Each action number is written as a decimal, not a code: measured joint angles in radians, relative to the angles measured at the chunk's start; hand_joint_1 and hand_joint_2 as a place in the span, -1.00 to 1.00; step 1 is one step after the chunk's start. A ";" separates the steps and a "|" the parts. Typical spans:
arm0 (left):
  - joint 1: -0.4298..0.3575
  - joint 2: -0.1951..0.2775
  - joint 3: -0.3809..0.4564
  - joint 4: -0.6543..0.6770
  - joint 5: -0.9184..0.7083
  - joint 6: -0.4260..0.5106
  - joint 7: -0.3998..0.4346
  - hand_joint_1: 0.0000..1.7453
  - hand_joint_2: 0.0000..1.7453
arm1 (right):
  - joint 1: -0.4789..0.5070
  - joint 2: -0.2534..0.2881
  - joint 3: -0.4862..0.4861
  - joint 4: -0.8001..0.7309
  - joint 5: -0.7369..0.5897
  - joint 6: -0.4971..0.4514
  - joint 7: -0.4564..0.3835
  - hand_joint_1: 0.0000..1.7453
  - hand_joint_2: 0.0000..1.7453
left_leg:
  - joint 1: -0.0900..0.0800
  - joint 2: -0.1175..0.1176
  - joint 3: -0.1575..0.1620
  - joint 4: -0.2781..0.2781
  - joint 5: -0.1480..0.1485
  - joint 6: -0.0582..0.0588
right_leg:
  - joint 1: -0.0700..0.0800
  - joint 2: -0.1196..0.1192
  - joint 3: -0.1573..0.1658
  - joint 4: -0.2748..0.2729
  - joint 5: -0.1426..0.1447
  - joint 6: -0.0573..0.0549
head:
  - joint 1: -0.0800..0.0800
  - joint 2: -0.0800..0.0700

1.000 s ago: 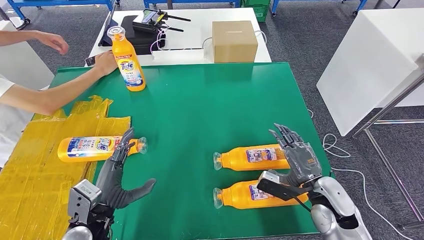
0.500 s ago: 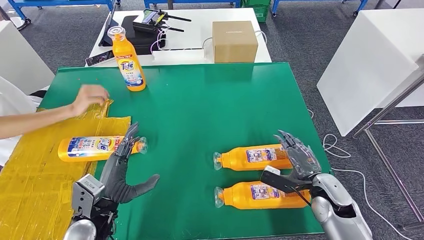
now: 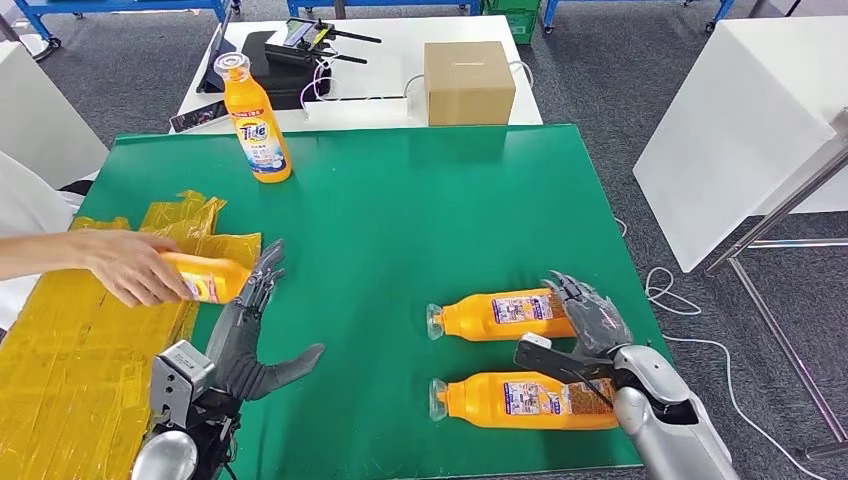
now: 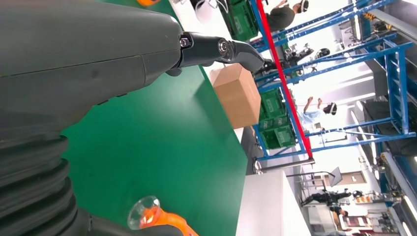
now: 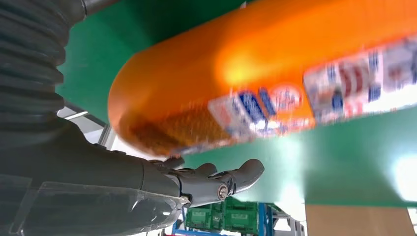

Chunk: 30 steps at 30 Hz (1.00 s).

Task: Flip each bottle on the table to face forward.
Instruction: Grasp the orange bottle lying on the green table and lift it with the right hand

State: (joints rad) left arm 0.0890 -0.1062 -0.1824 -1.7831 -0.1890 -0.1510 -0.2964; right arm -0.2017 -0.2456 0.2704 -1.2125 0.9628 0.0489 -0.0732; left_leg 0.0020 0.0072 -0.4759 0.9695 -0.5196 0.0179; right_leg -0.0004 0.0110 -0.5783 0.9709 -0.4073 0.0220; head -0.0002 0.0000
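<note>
My head view looks forward and down over the green tabletop (image 3: 420,230); both wrist views sit close behind my fingers, sharing that tabletop.

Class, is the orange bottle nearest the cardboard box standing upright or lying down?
Upright: the bottle stands on its base, cap on top, on the green mat.

— How many bottles, and how do they stand?

— Four, all orange. An upright bottle (image 3: 256,122) with a clear cap and a Tide label stands at the far left of the green tabletop (image 3: 400,220).

— The others?

— Two lie on their sides at the near right, caps pointing left, labels up: the farther lying bottle (image 3: 500,315) and, just beside it, the nearer lying bottle (image 3: 525,400). The fourth bottle (image 3: 205,276) is at the near left, gripped by a person's hand (image 3: 125,266).
</note>
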 joint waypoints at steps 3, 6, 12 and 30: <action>-0.006 -0.003 -0.004 0.007 0.006 -0.004 0.001 -1.00 1.00 | -0.029 0.018 0.020 0.051 0.037 -0.015 0.001 -1.00 1.00 | 0.000 0.000 0.000 0.000 0.000 0.000 | 0.000 0.000 0.000 0.000 0.000 0.000 | 0.000 0.000; -0.014 -0.007 -0.008 0.015 0.010 -0.005 0.003 -1.00 1.00 | -0.067 0.038 0.047 0.108 0.069 -0.022 0.006 -1.00 1.00 | 0.000 0.000 0.000 0.000 0.000 0.000 | 0.000 0.000 0.000 0.000 0.000 0.000 | 0.000 0.000; -0.033 -0.015 -0.011 0.036 0.018 -0.006 0.008 -1.00 1.00 | -0.164 0.073 0.111 0.240 0.125 -0.018 0.016 -1.00 1.00 | 0.000 0.001 0.004 0.000 0.000 0.000 | 0.000 0.001 0.003 0.000 0.000 0.000 | 0.000 0.000; -0.095 -0.022 -0.046 0.115 0.026 -0.004 0.011 -1.00 1.00 | -0.398 0.140 0.284 0.572 0.170 0.071 -0.008 1.00 1.00 | 0.000 0.002 0.019 0.000 0.000 0.000 | 0.002 0.002 0.017 -0.001 0.000 0.000 | 0.000 0.000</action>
State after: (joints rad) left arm -0.0057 -0.1282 -0.2280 -1.6682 -0.1628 -0.1547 -0.2852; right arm -0.5997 -0.1057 0.5547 -0.6403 1.1328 0.1199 -0.0809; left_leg 0.0019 0.0092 -0.4572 0.9694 -0.5197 0.0179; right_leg 0.0012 0.0130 -0.5618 0.9703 -0.4072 0.0219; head 0.0001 0.0000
